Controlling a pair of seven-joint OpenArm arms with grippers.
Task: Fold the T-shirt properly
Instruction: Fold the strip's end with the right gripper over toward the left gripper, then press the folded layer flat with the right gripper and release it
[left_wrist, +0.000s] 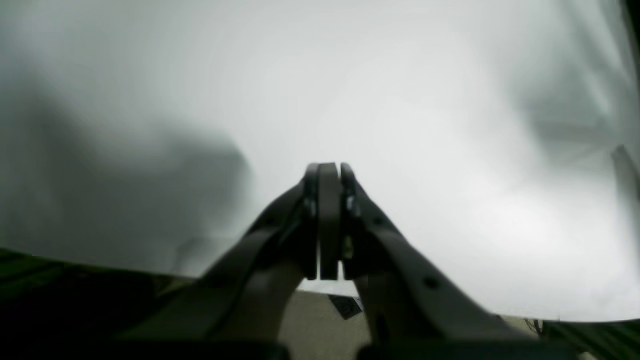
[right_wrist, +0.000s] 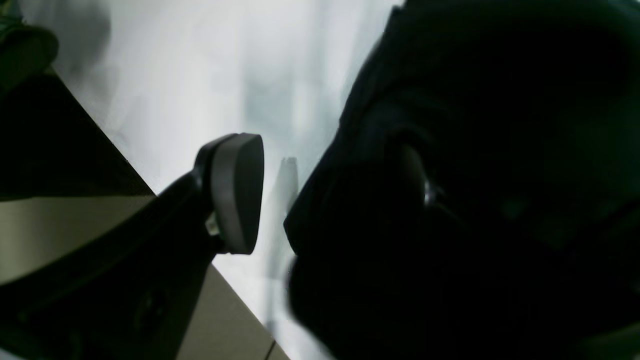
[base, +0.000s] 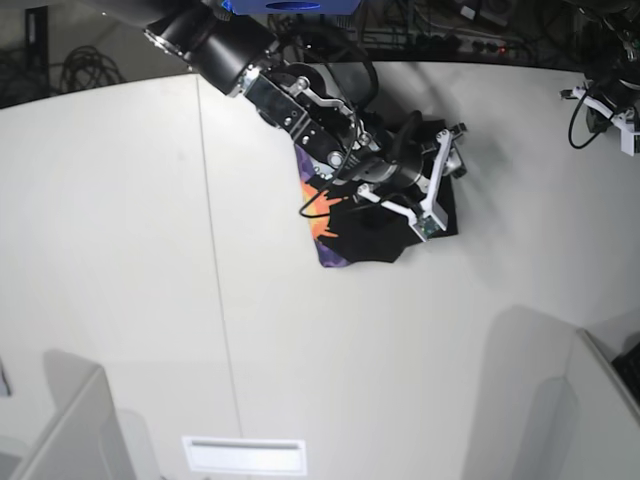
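Note:
The T-shirt (base: 375, 235) lies bunched on the white table (base: 120, 220), black, with purple and orange print showing at its left edge. My right gripper (base: 442, 185) is low over its right side with the jaws wide apart. In the right wrist view one finger (right_wrist: 235, 192) is bare over the table, and the black T-shirt (right_wrist: 475, 200) fills the right and hides the other finger. My left gripper (left_wrist: 330, 172) is shut on nothing above bare white table. In the base view the left arm (base: 608, 100) is at the far right edge, away from the shirt.
A seam (base: 215, 250) runs down the table left of the shirt. Grey box shapes stand at the bottom left (base: 70, 420) and bottom right (base: 560, 400). A white slot (base: 245, 455) sits at the front edge. Cables (base: 580, 115) hang near the left arm.

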